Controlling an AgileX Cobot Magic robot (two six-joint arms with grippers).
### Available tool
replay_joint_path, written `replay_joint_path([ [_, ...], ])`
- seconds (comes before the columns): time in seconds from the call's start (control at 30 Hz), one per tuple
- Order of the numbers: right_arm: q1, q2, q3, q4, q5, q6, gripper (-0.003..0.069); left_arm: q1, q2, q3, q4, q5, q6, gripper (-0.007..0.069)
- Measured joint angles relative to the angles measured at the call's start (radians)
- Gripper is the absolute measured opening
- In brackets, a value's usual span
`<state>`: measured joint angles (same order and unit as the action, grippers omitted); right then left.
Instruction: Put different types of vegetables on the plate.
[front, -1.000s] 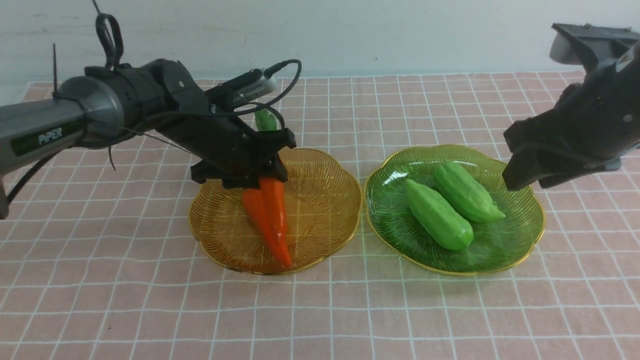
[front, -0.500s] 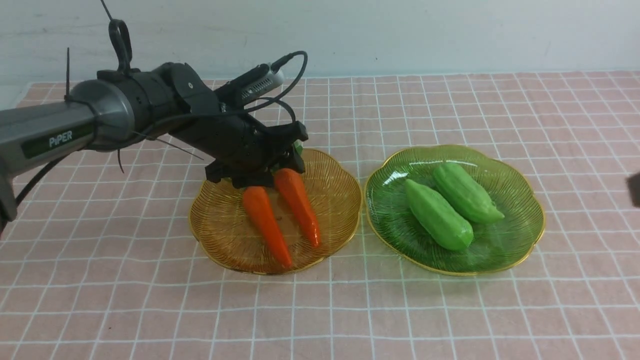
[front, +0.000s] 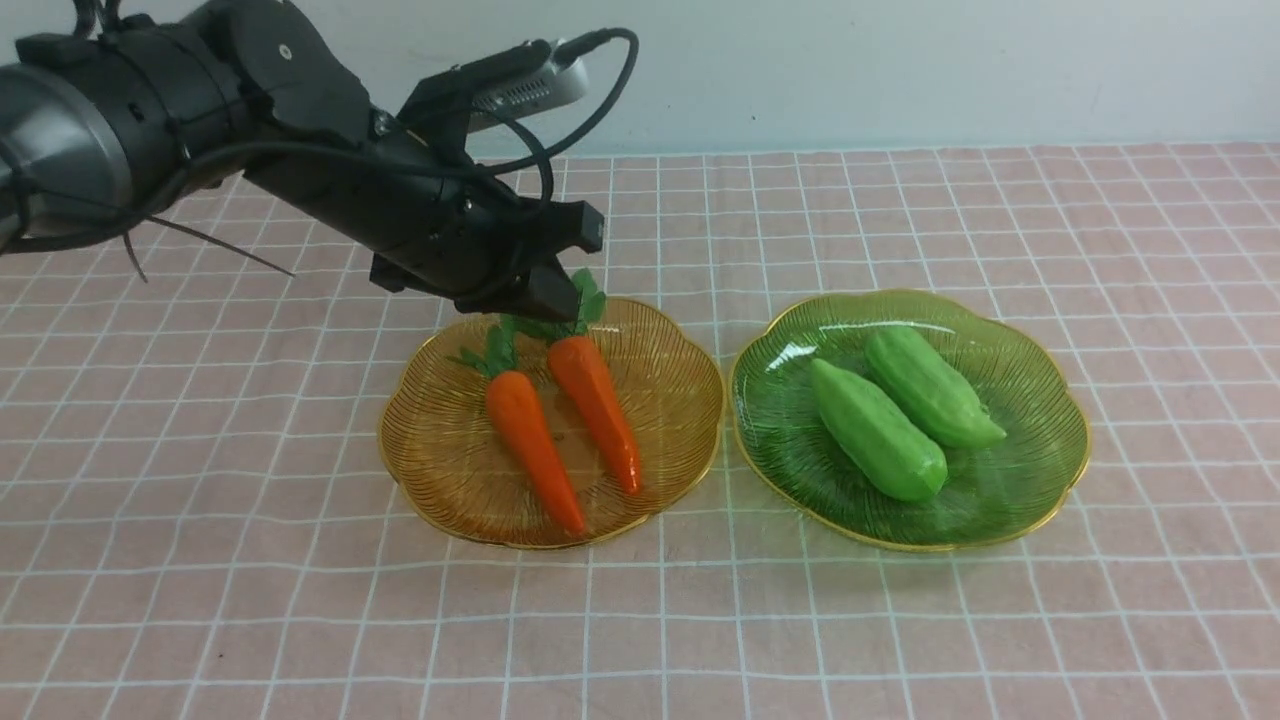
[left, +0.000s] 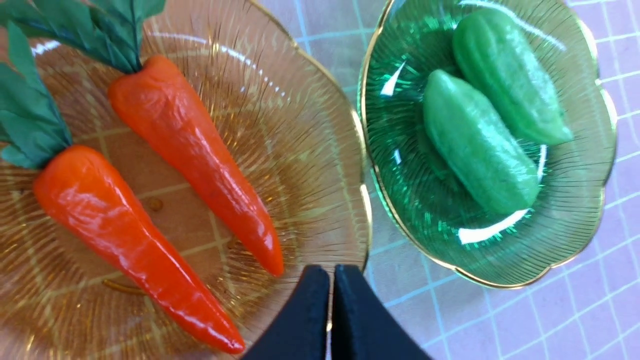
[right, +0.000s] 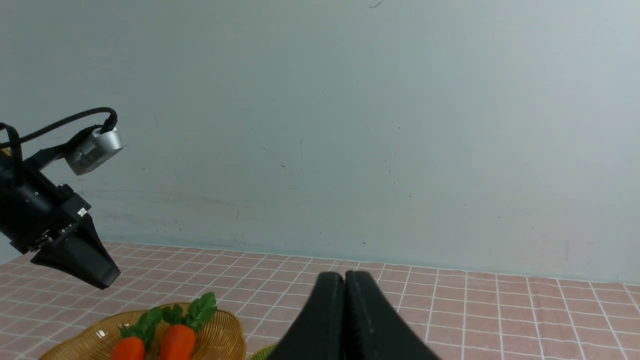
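Counting from the front view: two plates, two carrots, two gourds, two arms, of which only one shows there.

1. Plates. The amber plate (front: 435, 480) and the green plate (front: 1045, 470) stand on the desk (front: 300, 620), the amber at 9 o'clock of the green. Their rims are just beside each other.
2. Carrots. Both lie in the amber plate. The first carrot (front: 530, 450) sits on the 9 o'clock side and the second carrot (front: 595, 415) on the 3 o'clock side. Tips point toward 5 o'clock, and the leaves (front: 495, 350) point toward 12 o'clock. The bodies are apart.
3. Gourds. Both lie in the green plate, running from 10 to 4 o'clock. The near gourd (front: 877, 430) and the far gourd (front: 935, 385) lie side by side; whether they touch is uncertain.
4. Left end effector (front: 558, 295): fingers pressed together, gripping nothing, raised above the amber plate's 12 o'clock rim.
5. Right end effector (right: 344, 282): fingers pressed together, empty, held high and facing the wall (right: 350, 125).

Hidden or cut off:
- The left end effector covers part of the second carrot's leaves and the rim behind them.
- The left wrist view crops the amber plate and the leaves.
- The right wrist view shows only the carrot tops, and the right end effector's base is cropped.
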<state>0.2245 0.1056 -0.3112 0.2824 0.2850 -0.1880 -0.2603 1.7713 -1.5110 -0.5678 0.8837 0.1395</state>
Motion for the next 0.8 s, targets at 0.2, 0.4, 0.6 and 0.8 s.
replay_joint_path([
  [0.2, -0.011, -0.063, 0.099, -0.040, -0.012, 0.000, -0.0015, 0.000, -0.050, 0.000, 0.009, 0.012, -0.002, -0.0003],
  [0.4, -0.075, -0.113, 0.235, -0.099, -0.006, 0.000, -0.0015, 0.000, -0.079, 0.000, 0.045, 0.043, -0.001, -0.0003],
  [0.6, -0.114, -0.115, 0.330, -0.136, 0.049, 0.000, -0.0015, 0.000, -0.128, 0.000, 0.110, 0.118, 0.000, -0.0003],
  [0.8, -0.118, -0.115, 0.339, -0.196, 0.092, 0.000, -0.0015, 0.000, -0.233, 0.000, 0.221, 0.215, 0.000, -0.0003],
])
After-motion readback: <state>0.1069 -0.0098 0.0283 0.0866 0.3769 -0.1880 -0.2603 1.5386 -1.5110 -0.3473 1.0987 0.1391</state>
